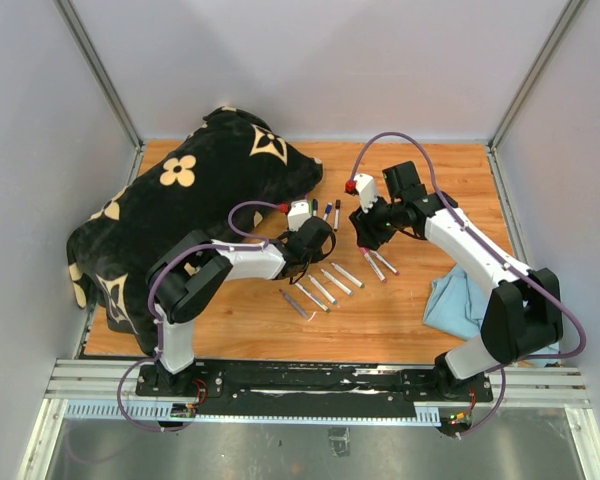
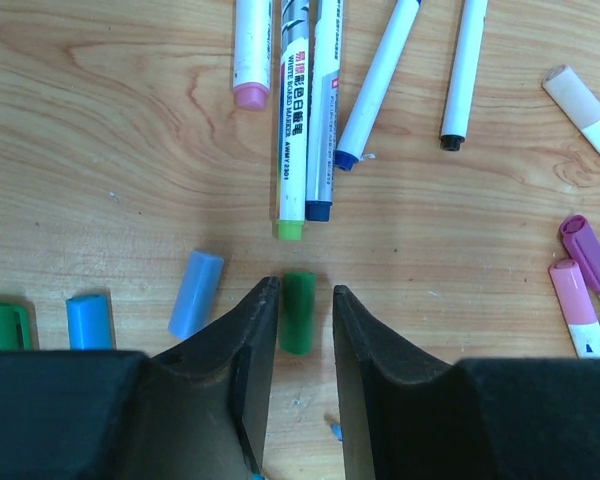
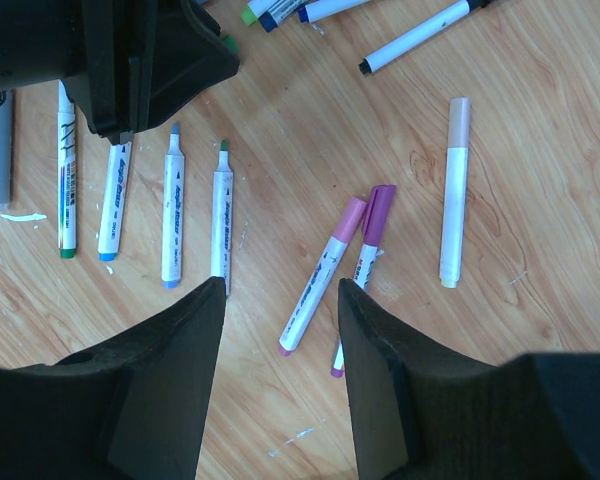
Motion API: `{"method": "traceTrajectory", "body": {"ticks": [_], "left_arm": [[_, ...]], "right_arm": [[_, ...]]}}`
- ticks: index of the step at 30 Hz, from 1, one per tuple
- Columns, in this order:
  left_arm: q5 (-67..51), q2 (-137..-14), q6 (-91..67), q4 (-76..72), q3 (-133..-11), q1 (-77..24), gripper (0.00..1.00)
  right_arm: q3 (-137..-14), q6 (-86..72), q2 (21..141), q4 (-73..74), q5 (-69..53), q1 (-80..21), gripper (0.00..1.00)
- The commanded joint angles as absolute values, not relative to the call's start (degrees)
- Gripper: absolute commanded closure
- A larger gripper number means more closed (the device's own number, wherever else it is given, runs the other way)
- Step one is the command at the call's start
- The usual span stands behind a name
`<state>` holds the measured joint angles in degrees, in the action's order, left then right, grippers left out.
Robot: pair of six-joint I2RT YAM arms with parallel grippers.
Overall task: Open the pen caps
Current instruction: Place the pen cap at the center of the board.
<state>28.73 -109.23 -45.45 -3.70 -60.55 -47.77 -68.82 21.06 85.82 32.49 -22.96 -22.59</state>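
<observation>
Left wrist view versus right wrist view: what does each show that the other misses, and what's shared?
Only left wrist: a short green plastic cap lying loose between the left arm's black fingers, which stand apart, and two loose blue plastic caps left of it. Only right wrist: a row of uncapped white plastic markers with bare tips, and a grey marker. Both: the wooden table, the pink-capped white marker and the purple-capped white marker side by side.

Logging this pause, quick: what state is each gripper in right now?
Left gripper: open, with a loose green cap on the table between its jaws, not clamped.
Right gripper: open, holding nothing.
</observation>
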Motion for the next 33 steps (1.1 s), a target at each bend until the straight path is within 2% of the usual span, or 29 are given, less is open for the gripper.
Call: {"method": "traceTrajectory", "body": {"ticks": [1, 9, 18, 21, 23, 26, 29, 33], "left_arm": [[30.5, -110.3, -45.5, -2.9, -62.1, -47.5, 0.66], [29.6, -107.0, -44.6, -2.9, -62.0, -47.5, 0.64], [26.4, -93.2, -41.4, -7.5, -54.9, -47.5, 0.59], [24.9, -88.4, -39.7, -8.5, -52.0, -47.5, 0.55], [22.8, -85.0, -38.1, -9.4, -50.5, -47.5, 0.49], [21.6, -80.1, -38.1, -8.0, -50.5, -47.5, 0.35], [23.1, -75.8, -40.4, -1.0, -55.0, -47.5, 0.19], [24.1, -72.4, -42.6, 8.0, -62.8, -48.0, 0.02]], "right_arm": [[-68.3, 20.7, 84.1, 33.4, -23.9, -21.4, 0.5], [-68.2, 20.6, 83.7, 33.4, -24.3, -21.0, 0.5], [-67.9, 20.7, 82.6, 33.1, -25.6, -20.7, 0.5], [-67.8, 20.8, 82.1, 33.0, -26.2, -20.5, 0.5], [-67.7, 20.8, 81.9, 33.0, -26.3, -20.3, 0.5], [-67.6, 20.8, 81.7, 33.0, -26.6, -20.1, 0.5], [-67.6, 20.8, 81.4, 33.0, -26.9, -19.7, 0.5], [-67.6, 21.1, 81.2, 33.0, -26.9, -19.0, 0.5]]}}
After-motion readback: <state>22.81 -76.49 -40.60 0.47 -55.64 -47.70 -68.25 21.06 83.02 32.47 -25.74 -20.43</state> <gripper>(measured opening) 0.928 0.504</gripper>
